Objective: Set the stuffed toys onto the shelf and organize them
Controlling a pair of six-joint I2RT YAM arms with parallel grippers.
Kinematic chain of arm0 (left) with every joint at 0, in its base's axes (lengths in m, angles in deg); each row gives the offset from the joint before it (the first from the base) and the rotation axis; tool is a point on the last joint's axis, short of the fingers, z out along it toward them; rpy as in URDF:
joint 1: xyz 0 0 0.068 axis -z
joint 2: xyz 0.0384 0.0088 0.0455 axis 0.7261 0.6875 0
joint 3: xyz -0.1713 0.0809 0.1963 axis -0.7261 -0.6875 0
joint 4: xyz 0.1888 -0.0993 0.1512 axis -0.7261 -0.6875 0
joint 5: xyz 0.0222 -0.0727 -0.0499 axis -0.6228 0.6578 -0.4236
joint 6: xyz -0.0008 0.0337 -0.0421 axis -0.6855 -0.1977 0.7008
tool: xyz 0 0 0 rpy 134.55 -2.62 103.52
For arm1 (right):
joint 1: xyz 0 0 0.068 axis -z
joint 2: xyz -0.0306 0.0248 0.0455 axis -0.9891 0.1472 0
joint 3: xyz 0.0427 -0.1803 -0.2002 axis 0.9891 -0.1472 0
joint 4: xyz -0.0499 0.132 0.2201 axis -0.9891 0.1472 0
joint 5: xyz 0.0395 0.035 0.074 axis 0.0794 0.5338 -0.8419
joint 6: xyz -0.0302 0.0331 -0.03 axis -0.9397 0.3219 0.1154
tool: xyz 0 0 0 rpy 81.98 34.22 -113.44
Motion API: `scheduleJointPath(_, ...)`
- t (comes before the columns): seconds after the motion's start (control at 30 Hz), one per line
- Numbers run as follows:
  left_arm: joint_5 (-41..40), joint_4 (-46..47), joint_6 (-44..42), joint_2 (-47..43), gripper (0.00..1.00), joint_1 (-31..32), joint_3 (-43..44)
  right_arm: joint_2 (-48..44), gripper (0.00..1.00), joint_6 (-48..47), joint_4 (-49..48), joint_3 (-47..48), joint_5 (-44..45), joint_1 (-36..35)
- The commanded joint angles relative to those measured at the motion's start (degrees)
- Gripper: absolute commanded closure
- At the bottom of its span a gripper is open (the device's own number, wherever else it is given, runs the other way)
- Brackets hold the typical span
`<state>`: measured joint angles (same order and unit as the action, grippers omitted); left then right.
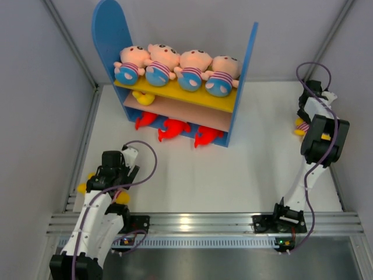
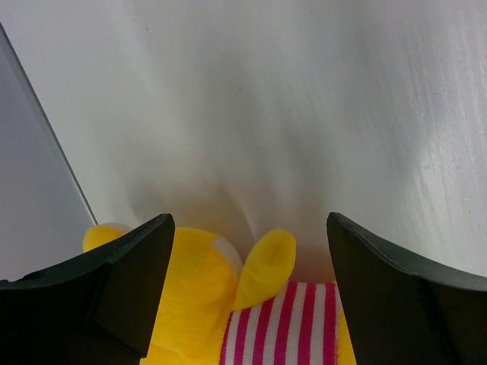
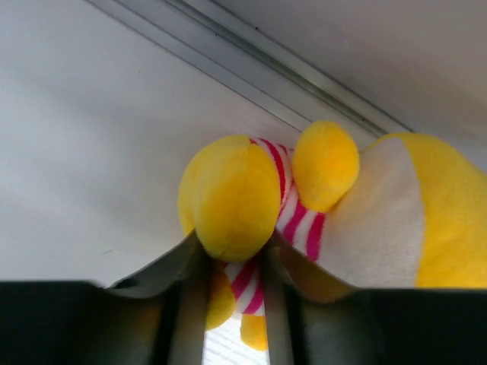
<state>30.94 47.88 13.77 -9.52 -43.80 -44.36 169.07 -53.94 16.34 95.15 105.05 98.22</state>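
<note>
The shelf (image 1: 180, 93) stands at the back with blue side panels. Several baby dolls (image 1: 175, 67) lie in a row on its yellow upper board. One yellow toy (image 1: 143, 98) lies on the pinkish lower board at the left. Three red sharks (image 1: 173, 129) lie below that board. My left gripper (image 1: 108, 184) is open, its jaws either side of a yellow striped-shirt toy (image 2: 194, 293) on the table, which also shows in the top view (image 1: 81, 188). My right gripper (image 3: 232, 258) is shut on another yellow striped toy (image 3: 228, 190) near the right wall (image 1: 301, 127).
Grey walls close in the white table (image 1: 233, 175) on the left, back and right. A metal rail (image 1: 204, 221) with the arm bases runs along the near edge. The left toy lies close to the left wall's edge (image 2: 46, 152).
</note>
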Motion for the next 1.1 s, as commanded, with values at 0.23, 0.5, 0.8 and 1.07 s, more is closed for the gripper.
scheduleJointPath(0.23, 0.4, 0.7, -0.2, -1.1, 0.13, -0.4, -0.1, -17.9, 1.00, -6.0, -14.2, -15.5, -11.7, -1.8)
scheduleJointPath(0.5, 0.3, 0.7, -0.2, -3.3, 0.13, -0.4, -0.3, -39.8, 1.00, -16.2, -12.5, -15.8, -20.5, -8.9)
scheduleJointPath(0.8, 0.6, 0.7, -0.4, -5.9, 0.12, -0.4, -0.4, -57.3, 1.00, -31.6, -5.4, -6.6, -23.6, -31.4)
scheduleJointPath(1.07, 0.9, 0.7, -0.6, -7.1, 0.12, -0.4, -0.5, -52.5, 1.00, -46.3, 13.2, 4.5, -22.8, -63.3)
